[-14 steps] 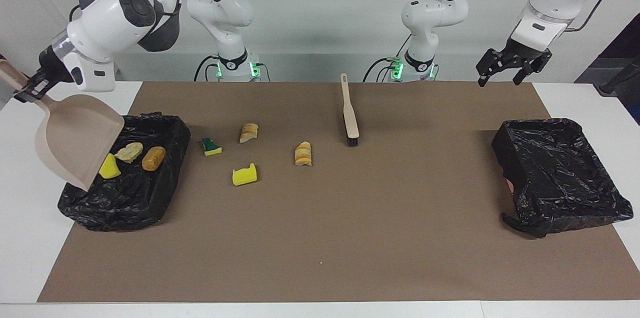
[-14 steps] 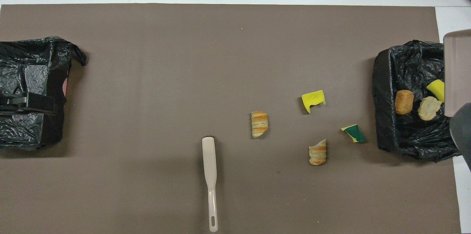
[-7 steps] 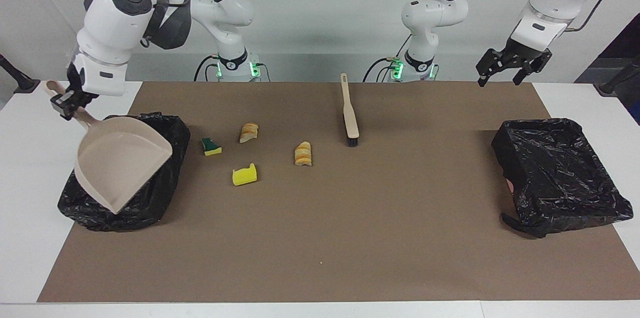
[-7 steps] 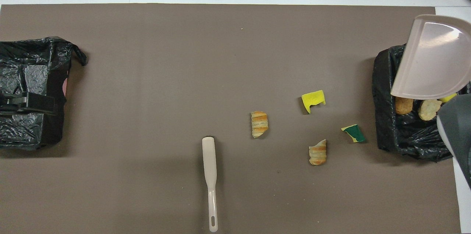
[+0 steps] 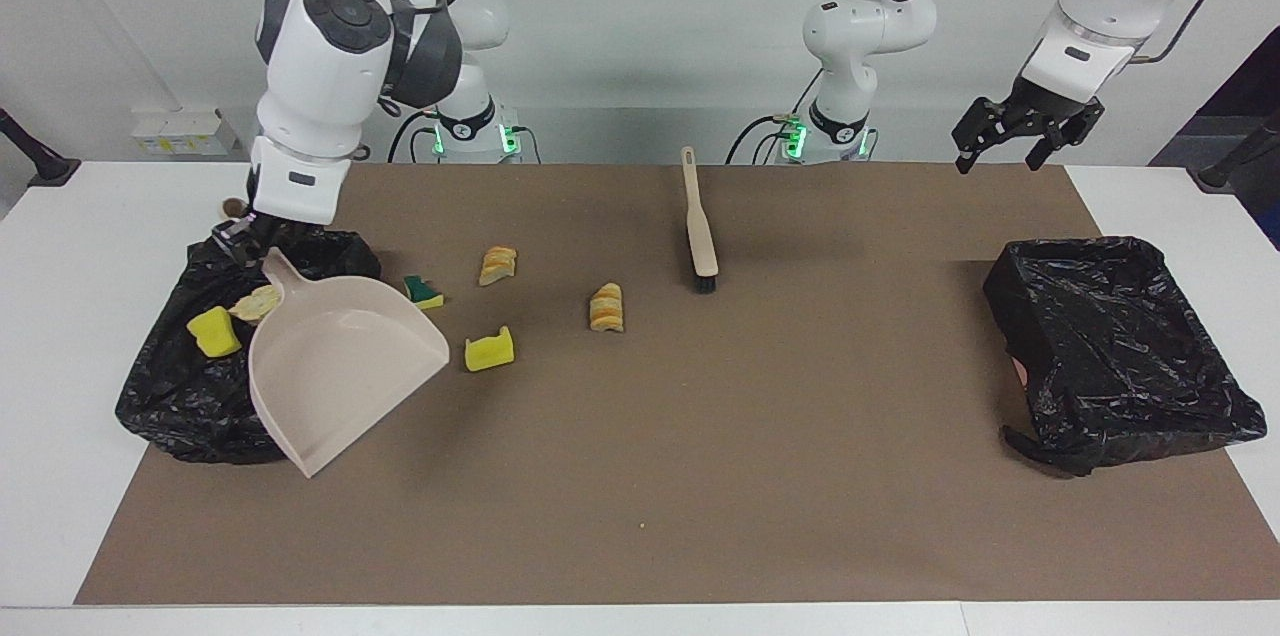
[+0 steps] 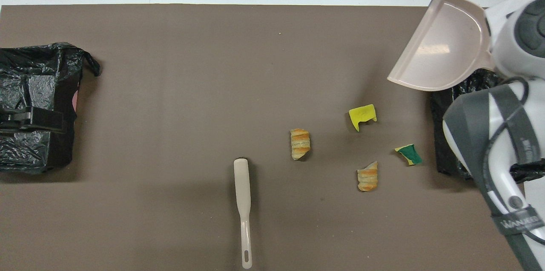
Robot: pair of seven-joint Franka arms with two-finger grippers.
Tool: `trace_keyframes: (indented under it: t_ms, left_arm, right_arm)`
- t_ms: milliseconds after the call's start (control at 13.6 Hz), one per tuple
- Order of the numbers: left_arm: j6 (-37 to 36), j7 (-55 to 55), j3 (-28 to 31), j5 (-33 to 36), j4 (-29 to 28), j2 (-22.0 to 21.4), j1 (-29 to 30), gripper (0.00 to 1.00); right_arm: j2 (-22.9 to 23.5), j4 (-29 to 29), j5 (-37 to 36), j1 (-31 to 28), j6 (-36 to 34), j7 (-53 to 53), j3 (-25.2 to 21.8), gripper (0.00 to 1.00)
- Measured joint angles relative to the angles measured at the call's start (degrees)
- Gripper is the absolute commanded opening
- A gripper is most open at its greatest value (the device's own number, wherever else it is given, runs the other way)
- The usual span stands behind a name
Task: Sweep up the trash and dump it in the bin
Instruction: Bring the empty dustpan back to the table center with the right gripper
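My right gripper (image 5: 240,241) is shut on the handle of the beige dustpan (image 5: 340,356), which hangs empty over the bin's (image 5: 190,396) mat-side edge. The pan (image 6: 443,45) also shows in the overhead view. In the black-lined bin lie a yellow sponge piece (image 5: 213,331) and a tan chunk (image 5: 258,301). Trash on the brown mat: a green-backed sponge piece (image 5: 424,292), a yellow sponge piece (image 5: 489,351) and two bread-like chunks (image 5: 497,265) (image 5: 606,307). My left gripper (image 5: 1010,151) waits open in the air at its own end of the table.
A beige brush (image 5: 700,236) lies on the mat close to the robots, bristles pointing away from them. A second black-lined bin (image 5: 1120,346) sits at the left arm's end. The right arm (image 6: 502,134) covers most of its bin from above.
My right arm has swung the dustpan from its tipped pose over the bin toward the mat, levelling it. The left arm has not moved.
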Motion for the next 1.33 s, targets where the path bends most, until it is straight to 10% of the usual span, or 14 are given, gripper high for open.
trace_keyframes:
  t_ms: [590, 1327]
  left_arm:
    - [0.0, 0.0, 0.0, 0.0, 0.0, 0.0, 0.0, 1.00]
    - [0.0, 0.0, 0.0, 0.0, 0.0, 0.0, 0.0, 1.00]
  right_arm:
    - [14.3, 14.1, 9.5, 11.8, 0.0, 37.8, 0.0, 0.00]
    - [29.3, 25.0, 15.4, 23.5, 4.9, 60.9, 1.5, 0.00]
